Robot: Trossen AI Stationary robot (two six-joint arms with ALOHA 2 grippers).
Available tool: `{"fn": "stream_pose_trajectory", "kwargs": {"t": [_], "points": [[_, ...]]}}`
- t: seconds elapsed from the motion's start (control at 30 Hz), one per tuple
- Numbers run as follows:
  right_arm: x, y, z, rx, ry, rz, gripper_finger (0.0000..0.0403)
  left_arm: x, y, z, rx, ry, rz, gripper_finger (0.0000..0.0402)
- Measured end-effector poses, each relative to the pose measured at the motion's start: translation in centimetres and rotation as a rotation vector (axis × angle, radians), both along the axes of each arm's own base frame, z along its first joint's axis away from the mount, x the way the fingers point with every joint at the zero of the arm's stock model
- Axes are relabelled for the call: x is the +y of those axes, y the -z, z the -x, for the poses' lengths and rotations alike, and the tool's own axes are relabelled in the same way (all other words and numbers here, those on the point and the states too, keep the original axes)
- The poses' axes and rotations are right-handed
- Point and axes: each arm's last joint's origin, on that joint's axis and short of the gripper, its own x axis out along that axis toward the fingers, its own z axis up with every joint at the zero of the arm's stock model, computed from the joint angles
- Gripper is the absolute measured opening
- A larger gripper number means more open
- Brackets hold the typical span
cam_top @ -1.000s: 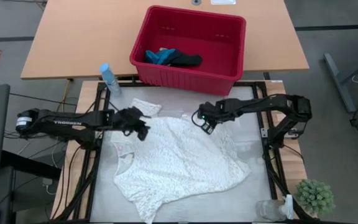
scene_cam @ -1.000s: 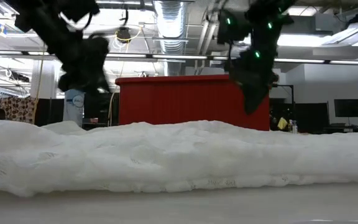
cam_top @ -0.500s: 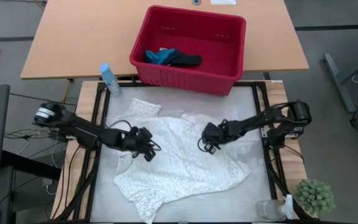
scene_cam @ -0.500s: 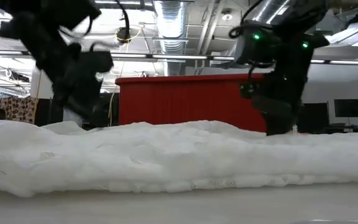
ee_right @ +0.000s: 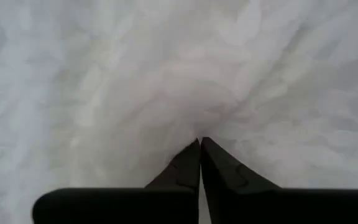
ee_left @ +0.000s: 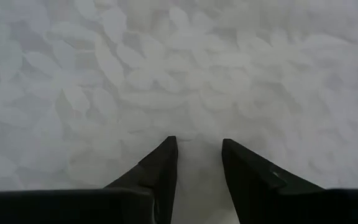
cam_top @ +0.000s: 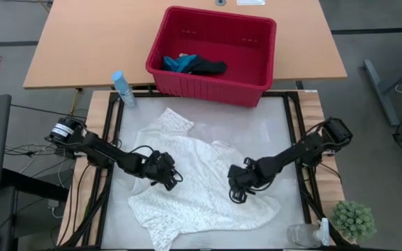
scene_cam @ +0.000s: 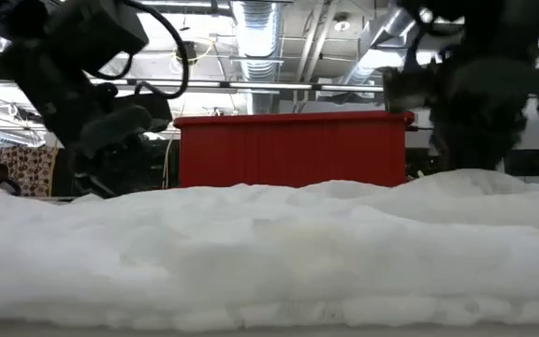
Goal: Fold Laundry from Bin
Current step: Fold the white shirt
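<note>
White lacy garment (cam_top: 201, 185) — spread flat on the pale counter (cam_top: 257, 132), on the near side of the red bin (cam_top: 213, 54), one sleeve end reaching toward the bin's front wall.

Red bin — stands on the wooden table (cam_top: 89, 35) beyond the counter; holds a teal-blue cloth (cam_top: 179, 63) and a dark cloth (cam_top: 208, 67) bunched together against its left wall.

Left gripper (ee_left: 199, 149) — pressed down on the garment's left part, well short of the bin; fingers (ee_left: 160, 168) part-way apart with lacy cloth between them, not yet gripping the fabric.

Right gripper (ee_right: 200, 146) — on the garment's right part; fingers (ee_right: 182, 171) clenched tip to tip, pinching a pucker of white cloth.

Blue spray can — just beside the bin's left front corner.
</note>
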Motion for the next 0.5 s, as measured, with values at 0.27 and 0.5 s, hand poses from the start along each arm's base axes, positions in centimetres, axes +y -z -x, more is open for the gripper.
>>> {"fn": "stream_pose_trajectory", "kwargs": {"t": [0.27, 0.5], "points": [[-3.6, -4.9, 1.4, -0.005, 0.089, 0.266, 0.0081, -1.4, 0.2, 0.8, 0.030, 0.041, 0.000, 0.0119], [-11.1, -5.3, 1.3, -0.017, 0.185, 0.319, 0.0176, -1.6, 0.2, 0.9, 0.030, 0.045, -0.016, 0.0119]]}}
